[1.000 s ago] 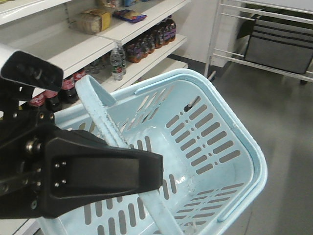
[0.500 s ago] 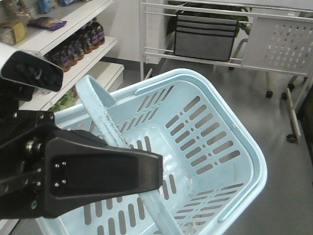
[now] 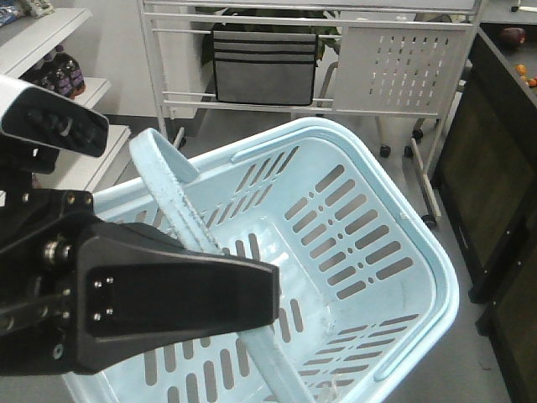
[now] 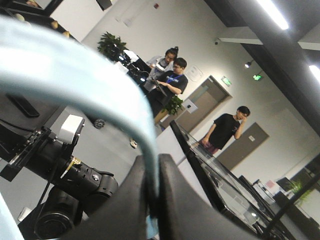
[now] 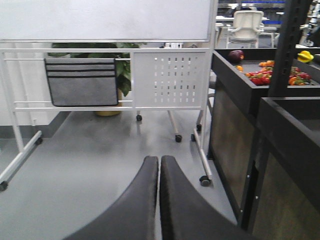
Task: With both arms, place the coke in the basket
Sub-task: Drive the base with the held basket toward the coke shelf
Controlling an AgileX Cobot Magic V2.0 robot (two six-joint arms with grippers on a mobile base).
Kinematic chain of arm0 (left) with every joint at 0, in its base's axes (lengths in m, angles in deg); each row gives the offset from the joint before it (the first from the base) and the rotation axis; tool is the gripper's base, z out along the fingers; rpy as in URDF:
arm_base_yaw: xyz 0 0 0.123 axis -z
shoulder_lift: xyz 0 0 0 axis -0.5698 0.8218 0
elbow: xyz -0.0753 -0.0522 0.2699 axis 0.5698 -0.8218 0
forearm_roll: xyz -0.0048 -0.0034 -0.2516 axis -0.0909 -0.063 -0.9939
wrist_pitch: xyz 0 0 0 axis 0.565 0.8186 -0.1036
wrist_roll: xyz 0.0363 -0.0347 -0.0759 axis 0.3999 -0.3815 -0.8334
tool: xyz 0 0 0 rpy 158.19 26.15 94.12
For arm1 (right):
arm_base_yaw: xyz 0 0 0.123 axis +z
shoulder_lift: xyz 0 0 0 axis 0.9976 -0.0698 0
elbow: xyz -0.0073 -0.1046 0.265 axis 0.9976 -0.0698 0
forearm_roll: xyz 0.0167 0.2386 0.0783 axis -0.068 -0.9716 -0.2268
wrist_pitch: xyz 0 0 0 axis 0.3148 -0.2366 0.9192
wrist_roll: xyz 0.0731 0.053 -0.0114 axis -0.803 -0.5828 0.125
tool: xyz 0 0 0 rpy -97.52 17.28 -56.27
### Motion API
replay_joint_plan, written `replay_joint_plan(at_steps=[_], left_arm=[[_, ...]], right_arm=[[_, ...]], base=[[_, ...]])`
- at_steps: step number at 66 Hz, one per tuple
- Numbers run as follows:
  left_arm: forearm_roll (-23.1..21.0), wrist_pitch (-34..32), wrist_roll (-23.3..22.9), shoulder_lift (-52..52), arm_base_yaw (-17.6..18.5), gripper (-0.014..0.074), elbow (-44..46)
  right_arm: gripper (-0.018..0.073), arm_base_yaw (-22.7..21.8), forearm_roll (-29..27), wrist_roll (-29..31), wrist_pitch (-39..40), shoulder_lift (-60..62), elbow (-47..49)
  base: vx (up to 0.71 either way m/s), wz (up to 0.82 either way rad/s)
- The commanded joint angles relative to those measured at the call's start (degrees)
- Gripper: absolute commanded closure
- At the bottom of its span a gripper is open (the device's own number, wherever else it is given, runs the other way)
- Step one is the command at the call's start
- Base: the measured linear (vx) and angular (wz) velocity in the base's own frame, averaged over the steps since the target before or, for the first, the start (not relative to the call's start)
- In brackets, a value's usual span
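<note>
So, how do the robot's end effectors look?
The left end effector and the right end effector are black, each with two smooth tapering fingers. The front view shows the left one's broad angular shell with small silver screws, plus a white-and-black camera module.

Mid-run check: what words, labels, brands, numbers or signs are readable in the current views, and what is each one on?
No text is readable in any current view.
green signs near the doorway: lit, too blurred to read.
wall notice: too small to read.
bottle labels on the shelf: too small to read.
basket: no print visible.
whiteboard: blank.
</note>
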Motion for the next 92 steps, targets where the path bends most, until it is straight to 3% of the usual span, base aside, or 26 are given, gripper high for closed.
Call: replay_joint_plan(at_steps=[1, 92], left_arm=[[-5.2, -1.2, 0.3, -0.8, 0.2, 0.0603, 1.9], [-5.2, -1.2, 0.3, -0.8, 0.2, 0.0603, 1.9]], right_arm=[[0.0561, -0.4, 0.7, 0.5, 4.3, 0.7, -0.3], [0.0561, -0.4, 0.6, 0.5, 4.4, 0.7, -0.3]], base=[[0.19, -0.3], [0.2, -0.13]])
